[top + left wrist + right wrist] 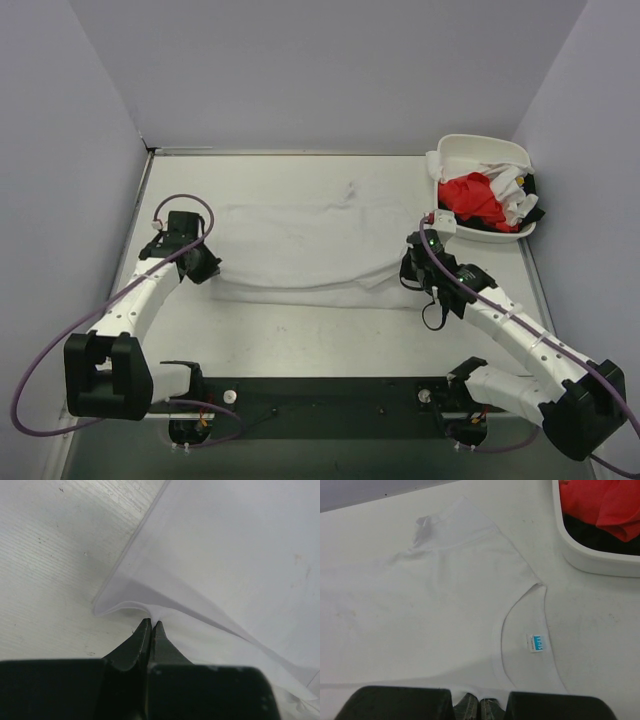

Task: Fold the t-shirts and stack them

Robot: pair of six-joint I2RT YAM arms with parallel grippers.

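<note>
Gripping the near edge of the white shirt (pixel 300 240), both arms clamped on cloth.
The left end effector (pixel 151 624) pinches the corner far from the tub (pixel 480 141), the right end effector (pixel 480 701) the collar end near it; the shirt lies flat beyond, long axis toward the tub.
</note>
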